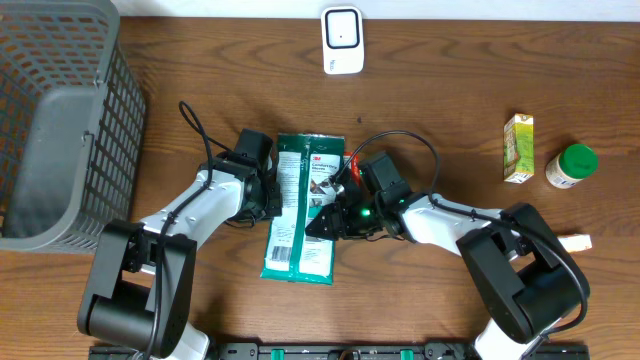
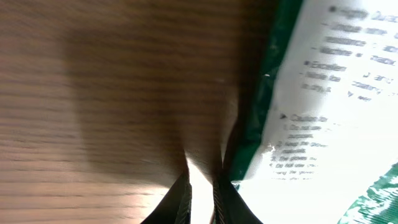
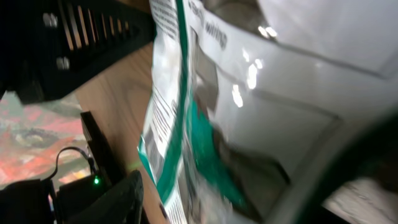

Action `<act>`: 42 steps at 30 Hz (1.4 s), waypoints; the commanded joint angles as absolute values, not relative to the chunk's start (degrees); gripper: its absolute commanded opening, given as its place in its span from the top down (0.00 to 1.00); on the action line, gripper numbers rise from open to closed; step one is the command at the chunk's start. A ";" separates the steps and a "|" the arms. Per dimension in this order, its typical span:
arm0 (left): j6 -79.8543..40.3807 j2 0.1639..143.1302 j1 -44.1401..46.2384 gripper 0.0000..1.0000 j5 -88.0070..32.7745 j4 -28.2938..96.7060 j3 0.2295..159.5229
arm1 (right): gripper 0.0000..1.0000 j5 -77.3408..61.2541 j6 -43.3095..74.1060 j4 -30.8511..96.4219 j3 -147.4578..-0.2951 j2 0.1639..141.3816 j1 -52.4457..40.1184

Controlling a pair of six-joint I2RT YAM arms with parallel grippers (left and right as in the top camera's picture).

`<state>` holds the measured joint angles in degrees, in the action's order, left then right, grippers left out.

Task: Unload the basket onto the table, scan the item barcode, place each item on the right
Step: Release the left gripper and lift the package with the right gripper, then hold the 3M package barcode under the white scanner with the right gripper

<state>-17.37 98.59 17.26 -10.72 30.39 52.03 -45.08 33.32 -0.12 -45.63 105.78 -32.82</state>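
The green-and-white package, lying mid-table, has the right gripper closing on its right edge and is flanked on the left by the clenched left gripper, apparently to be lifted toward the white scanner beyond.

- Left arm: my white shells, black joints.
- Right arm: same white-and-black build.
- Black cable looped at my left wrist; second cable at right.
- Green LED lit.
- Left gripper: my black, tapered fingers.
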 commanded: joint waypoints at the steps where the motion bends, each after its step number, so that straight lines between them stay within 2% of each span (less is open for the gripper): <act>1: -18.06 101.38 17.45 0.84 -18.70 31.22 50.78 | 0.45 -39.97 36.82 -1.63 -44.12 106.17 -35.35; 5: -18.06 101.38 17.45 0.85 -23.62 31.24 50.78 | 0.47 -39.97 36.80 -4.86 -44.12 106.17 -36.60; 7: -17.69 101.38 17.45 0.85 -23.55 31.22 50.78 | 0.52 -39.94 36.77 -4.93 -44.12 106.17 -36.60; 9: -17.39 101.38 17.43 0.85 -23.33 31.22 50.78 | 0.64 -39.97 36.42 -4.93 -44.12 106.17 -36.60; 12: -17.39 101.34 17.43 0.85 -23.33 31.22 50.81 | 0.99 -40.86 36.03 -4.89 -44.12 106.17 -36.60; 17: -17.45 98.48 16.58 0.86 -22.70 31.22 51.13 | 0.99 -41.69 32.84 -3.40 -44.14 103.57 -36.51; 24: -17.47 83.55 13.63 0.85 -16.25 31.27 51.24 | 0.99 -33.58 21.56 3.46 -44.14 87.85 -36.36; 31: -17.85 71.83 9.52 0.85 -12.29 36.36 53.98 | 0.99 -36.23 18.59 5.52 -44.27 76.40 -34.13; 34: -17.82 70.08 6.68 0.84 -12.27 40.38 57.10 | 0.99 -36.25 16.32 10.39 -45.76 72.31 -31.90; 36: -17.85 69.80 4.91 0.79 -11.86 40.91 58.06 | 0.99 -35.57 13.74 13.17 -47.05 71.31 -31.24; 42: -21.71 70.19 -1.21 0.81 -11.16 40.88 58.54 | 0.99 -27.09 4.80 32.45 -61.60 72.75 -30.79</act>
